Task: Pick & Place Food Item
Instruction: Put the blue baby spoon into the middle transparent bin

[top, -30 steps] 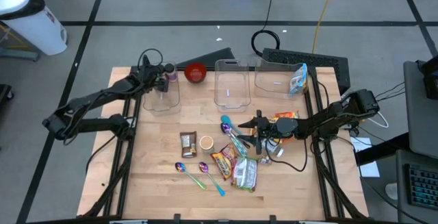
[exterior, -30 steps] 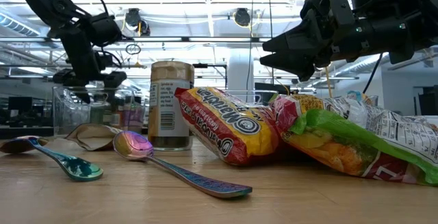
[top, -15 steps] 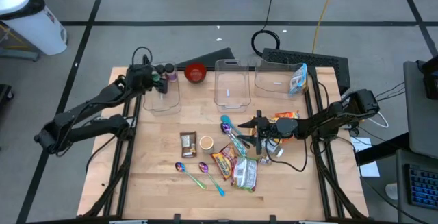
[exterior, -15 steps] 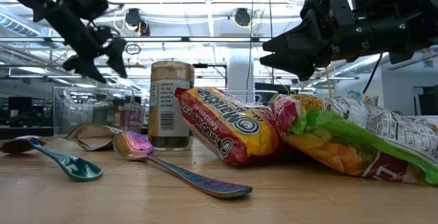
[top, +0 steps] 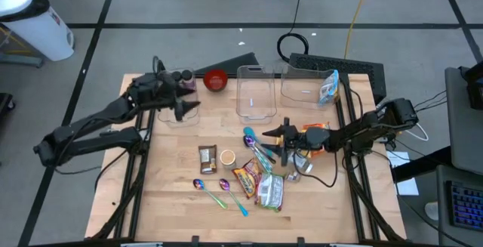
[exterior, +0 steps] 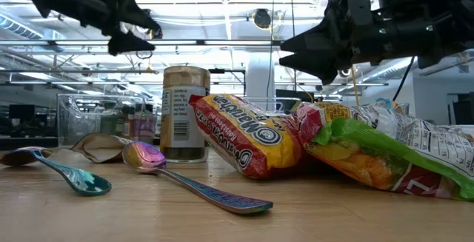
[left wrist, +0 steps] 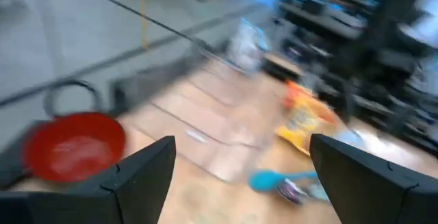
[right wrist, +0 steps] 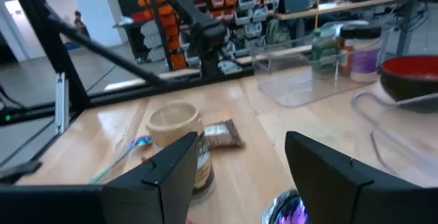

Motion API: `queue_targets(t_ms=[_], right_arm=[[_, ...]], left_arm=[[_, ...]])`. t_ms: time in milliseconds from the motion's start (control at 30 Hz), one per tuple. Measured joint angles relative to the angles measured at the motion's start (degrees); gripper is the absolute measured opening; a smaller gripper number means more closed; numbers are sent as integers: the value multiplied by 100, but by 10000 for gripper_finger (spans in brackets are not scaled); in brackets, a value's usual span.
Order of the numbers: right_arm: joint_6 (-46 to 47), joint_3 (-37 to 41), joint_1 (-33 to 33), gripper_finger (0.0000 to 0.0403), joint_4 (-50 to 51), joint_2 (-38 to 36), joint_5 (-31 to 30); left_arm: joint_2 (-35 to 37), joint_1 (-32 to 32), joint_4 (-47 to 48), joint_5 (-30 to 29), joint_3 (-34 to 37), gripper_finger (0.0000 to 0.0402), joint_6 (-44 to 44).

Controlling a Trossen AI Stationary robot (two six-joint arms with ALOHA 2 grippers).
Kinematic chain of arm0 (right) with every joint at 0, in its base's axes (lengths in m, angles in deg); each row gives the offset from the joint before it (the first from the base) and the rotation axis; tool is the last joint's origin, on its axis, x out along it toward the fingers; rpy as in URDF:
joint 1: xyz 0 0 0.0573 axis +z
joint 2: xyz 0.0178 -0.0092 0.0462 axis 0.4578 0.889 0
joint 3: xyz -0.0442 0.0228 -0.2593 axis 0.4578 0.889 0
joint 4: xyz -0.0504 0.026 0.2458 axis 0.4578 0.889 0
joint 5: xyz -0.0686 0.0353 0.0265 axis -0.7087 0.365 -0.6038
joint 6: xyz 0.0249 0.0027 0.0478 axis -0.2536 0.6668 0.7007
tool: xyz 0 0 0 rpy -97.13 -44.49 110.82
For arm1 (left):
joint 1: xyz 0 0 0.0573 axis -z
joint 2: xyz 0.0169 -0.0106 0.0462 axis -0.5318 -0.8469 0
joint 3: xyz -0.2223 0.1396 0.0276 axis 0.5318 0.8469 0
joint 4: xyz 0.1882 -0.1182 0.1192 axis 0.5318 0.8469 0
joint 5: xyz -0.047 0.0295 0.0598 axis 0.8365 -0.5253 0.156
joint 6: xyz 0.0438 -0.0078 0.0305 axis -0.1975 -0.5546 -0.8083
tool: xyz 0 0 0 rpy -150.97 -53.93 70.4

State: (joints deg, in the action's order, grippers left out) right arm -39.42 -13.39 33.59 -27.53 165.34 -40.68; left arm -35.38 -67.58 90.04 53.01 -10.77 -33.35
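— What lies nearest you?
— Two food packets (top: pixel 260 183) at the table's front, untouched (spoons beside them). My right gripper (top: pixel 275 139) hovers just behind, fingers spread, empty.
— And farther back?
— My left gripper (top: pixel 189 100), spread wide, empty, beside the clear bin (top: pixel 254 94).

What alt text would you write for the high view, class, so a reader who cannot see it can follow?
Overhead view of a wooden table: the left claw hangs open near a clear bin and red bowl, while the right claw hangs open over spoons, beside snack packets and a small jar.
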Motion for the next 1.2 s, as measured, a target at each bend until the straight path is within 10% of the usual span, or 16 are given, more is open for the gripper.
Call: queue_targets(t_ms=[533, 900, 1200], right_arm=[[284, -268, 66, 212, -353, 1, 0], [923, -2688, 385, 212, 5418, 18, -993], [1679, -2824, 234, 212, 6529, 426, -1318]], left_arm=[[-2118, 2182, -2159, 3, 0, 296, -1162], [-2317, 3282, -2465, -14, 0, 276, -1370], [-2317, 3681, -2471, -702, 0, 281, -1569]])
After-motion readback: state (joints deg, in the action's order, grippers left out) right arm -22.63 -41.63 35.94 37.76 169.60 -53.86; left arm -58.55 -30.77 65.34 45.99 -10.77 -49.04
